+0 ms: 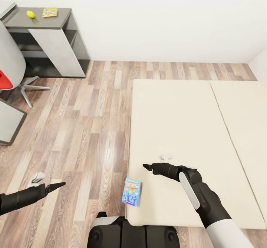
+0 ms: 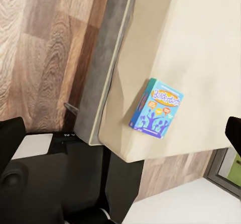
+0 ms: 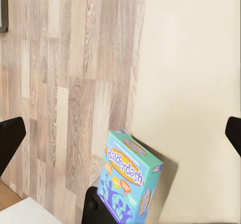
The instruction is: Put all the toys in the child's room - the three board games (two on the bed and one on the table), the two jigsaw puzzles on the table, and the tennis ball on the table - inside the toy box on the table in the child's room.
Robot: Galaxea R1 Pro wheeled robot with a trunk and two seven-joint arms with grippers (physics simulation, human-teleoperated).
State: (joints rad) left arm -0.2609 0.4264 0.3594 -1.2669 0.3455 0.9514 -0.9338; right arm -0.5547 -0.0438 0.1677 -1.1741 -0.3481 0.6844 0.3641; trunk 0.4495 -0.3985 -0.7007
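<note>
A small blue board game [image 1: 131, 191] rests at the near-left corner of the bed [image 1: 193, 129], by the mattress edge; it reads "Balderdash" in the right wrist view [image 3: 128, 184] and also appears in the left wrist view [image 2: 157, 108]. My right gripper [image 1: 147, 166] hovers open over the mattress, just beyond the box, which sits below its spread fingertips [image 3: 11, 133]. My left gripper [image 1: 60, 184] is open over the floor, left of the bed. The tennis ball [image 1: 30, 14] and a jigsaw puzzle [image 1: 49, 12] lie on the table's dark-grey section [image 1: 18, 21] at the far left.
Wood-plank floor [image 1: 85, 129] stretches between the bed and the table. A white chair [image 1: 3, 79] with a red seat and a star base [image 1: 29, 88] stands at the left, next to a grey panel [image 1: 9, 120]. My base [image 1: 133, 236] is against the bed's near corner. White walls close the far side.
</note>
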